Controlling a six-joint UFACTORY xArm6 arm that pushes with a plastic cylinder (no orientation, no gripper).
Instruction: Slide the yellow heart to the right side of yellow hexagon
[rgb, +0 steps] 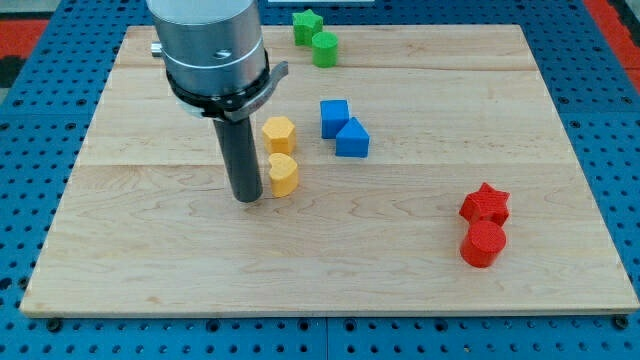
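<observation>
My tip (248, 199) sits just at 9 o'clock of the yellow heart (284, 174). The heart is at 6 o'clock of the yellow hexagon (278, 133), not at 3 o'clock yet. No claw here, so I can't tell its state.

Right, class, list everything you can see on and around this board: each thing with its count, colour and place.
Yellow hexagon: one, yellow, centre-left.
Yellow heart: one, yellow, just below the hexagon.
Blue blocks: two, blue, right of the hexagon, touching.
Green star and green cylinder: one each, top edge.
Red star and red cylinder: one each, lower right.
Wooden board: one, pale.
Blue pegboard: surrounds the board.
My tip: just left of the heart.
</observation>
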